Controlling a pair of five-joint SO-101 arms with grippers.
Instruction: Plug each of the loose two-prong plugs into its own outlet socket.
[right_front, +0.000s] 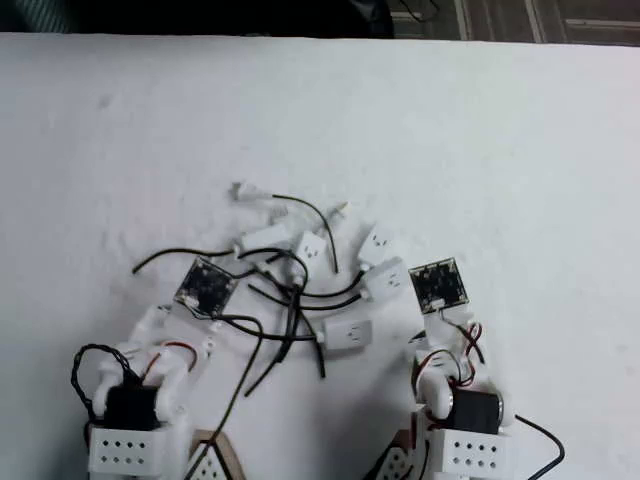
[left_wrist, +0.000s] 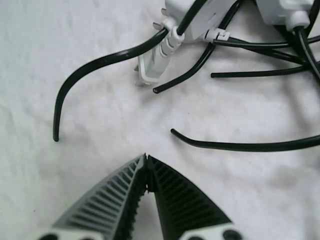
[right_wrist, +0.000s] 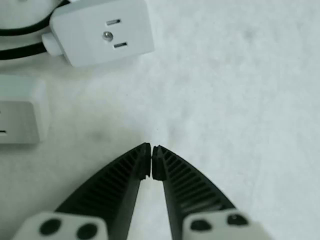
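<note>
The outlet sockets (right_front: 388, 280) and cables (right_front: 296, 305) lie tangled together in the middle of the table (right_front: 520, 150). One two-prong plug (right_front: 243, 191) lies just behind them.

The left gripper (left_wrist: 146, 167) is closed, its ribbed fingers (left_wrist: 120, 200) pressed together at the tips with nothing between them. The right gripper (right_wrist: 151, 162) is likewise closed and empty, a hairline slit running back from its tips. In the high view the left arm (right_front: 130, 405) and the right arm (right_front: 465, 410) sit folded behind their claws, wrists stretched forward.
</note>
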